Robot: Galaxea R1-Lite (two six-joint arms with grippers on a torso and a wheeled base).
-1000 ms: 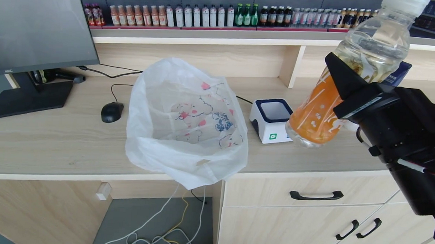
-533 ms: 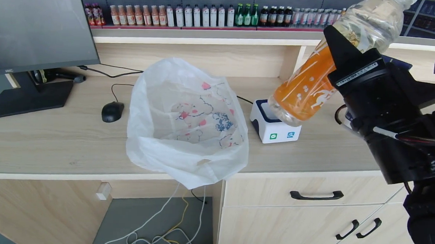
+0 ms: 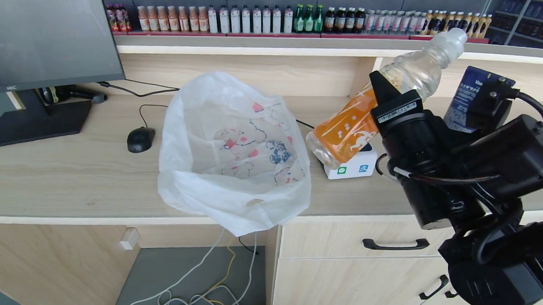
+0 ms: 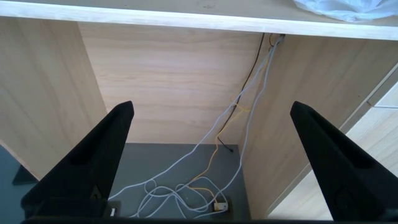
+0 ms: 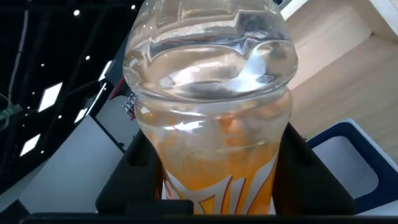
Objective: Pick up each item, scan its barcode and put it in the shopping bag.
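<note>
Right claw (image 3: 385,94) clamped on bottle (image 3: 352,128), tilted over scanner (image 3: 354,168); bag (image 3: 234,169) just beside, blue pack (image 3: 467,99) behind. Left claw (image 4: 211,111) spread, below worktop (image 4: 155,16).

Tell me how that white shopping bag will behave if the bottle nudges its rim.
Probably floppy: the shopping bag is thin, wrinkled film slumping on the counter. Likely light, so a nudge may shift it. Its lower edge overhangs the counter front, so it might slide off.

Scanner (image 3: 353,170) front: green, blue icons; text illegible.
</note>
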